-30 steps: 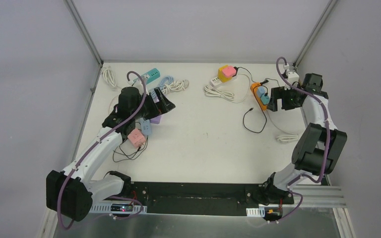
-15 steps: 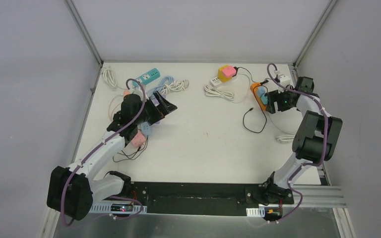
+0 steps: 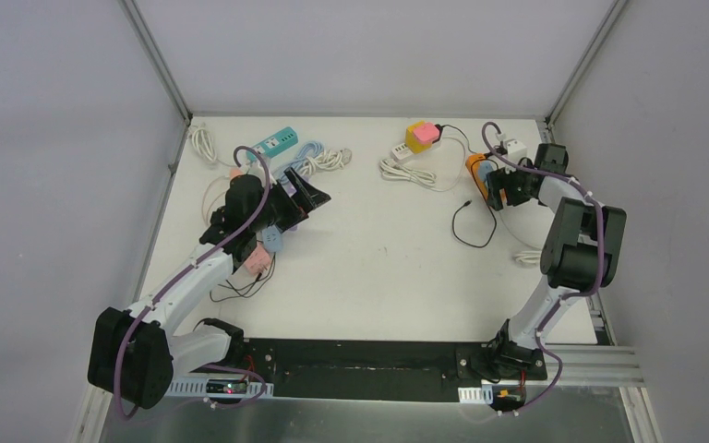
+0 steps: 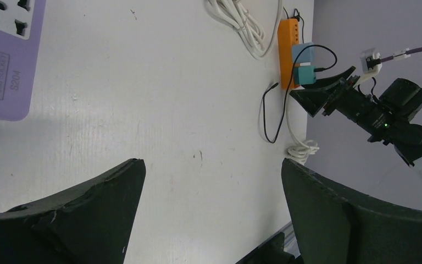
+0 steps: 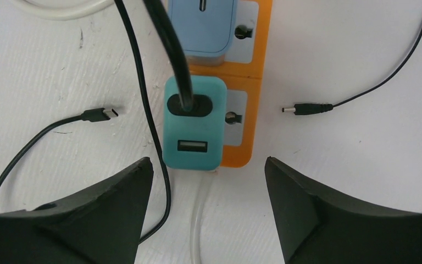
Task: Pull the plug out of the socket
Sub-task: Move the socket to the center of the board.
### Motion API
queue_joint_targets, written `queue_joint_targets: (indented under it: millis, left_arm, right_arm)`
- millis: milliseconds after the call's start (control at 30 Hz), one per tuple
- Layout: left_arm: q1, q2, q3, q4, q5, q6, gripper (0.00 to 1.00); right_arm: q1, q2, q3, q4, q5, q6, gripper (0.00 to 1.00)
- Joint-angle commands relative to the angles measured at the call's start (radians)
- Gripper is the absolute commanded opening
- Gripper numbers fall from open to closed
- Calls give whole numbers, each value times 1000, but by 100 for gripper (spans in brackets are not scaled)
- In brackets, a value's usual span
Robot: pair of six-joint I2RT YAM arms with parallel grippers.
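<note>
Plug (image 5: 192, 124), a rounded teal plastic block with a USB port and black cable (image 5: 167, 49), sits in the orange socket strip (image 5: 255, 126) between the spread fingers of the right gripper (image 5: 207, 165), touching neither.

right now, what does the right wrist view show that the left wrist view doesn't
Only the right wrist: the USB port on the teal plug, and the shapes of two loose cable ends, a USB-C tip and a barrel tip. Only the left wrist: a purple power strip and the right arm from outside. Both: the orange power strip with the teal plug and a blue plug seated in it.
</note>
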Motion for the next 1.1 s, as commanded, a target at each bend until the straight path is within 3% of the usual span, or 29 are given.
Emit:
queue_joint_targets:
  millis: [0,933,1067]
  left_arm:
    - [-3,-20,-12,43,11,-15,97]
    - [-4,11,7,40,20,-17,97]
    - [-4,16,11,40,23,-16,97]
  right_arm:
    - [11,16,49,61,25,10,77]
    - [47,160,196,-21,56,7,70]
    - [51,172,198,-27,55,7,61]
